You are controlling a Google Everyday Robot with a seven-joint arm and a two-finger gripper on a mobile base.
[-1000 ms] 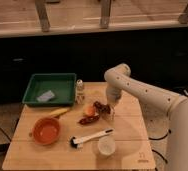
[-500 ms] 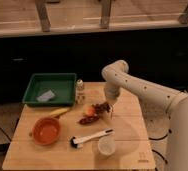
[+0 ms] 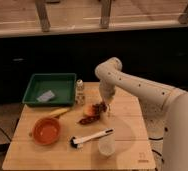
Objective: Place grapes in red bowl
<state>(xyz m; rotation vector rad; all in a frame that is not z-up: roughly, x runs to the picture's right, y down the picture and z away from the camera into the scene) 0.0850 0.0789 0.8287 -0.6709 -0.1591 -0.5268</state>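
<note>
We see the gripper (image 3: 106, 108) closed on the grapes (image 3: 101, 106) at mid-table (image 3: 132, 137); the red bowl (image 3: 47, 131) sits toward the front-left corner.

Wooden table (image 3: 129, 127): green tray (image 3: 30, 91), red bowl (image 3: 35, 132), grapes (image 3: 101, 107), orange fruit (image 3: 89, 110), brush (image 3: 93, 137), white cup (image 3: 106, 146), bottle (image 3: 80, 92).

Dim, warm light, dark background, faint shadow by the claw (image 3: 106, 107) low over the table (image 3: 129, 132)
</note>
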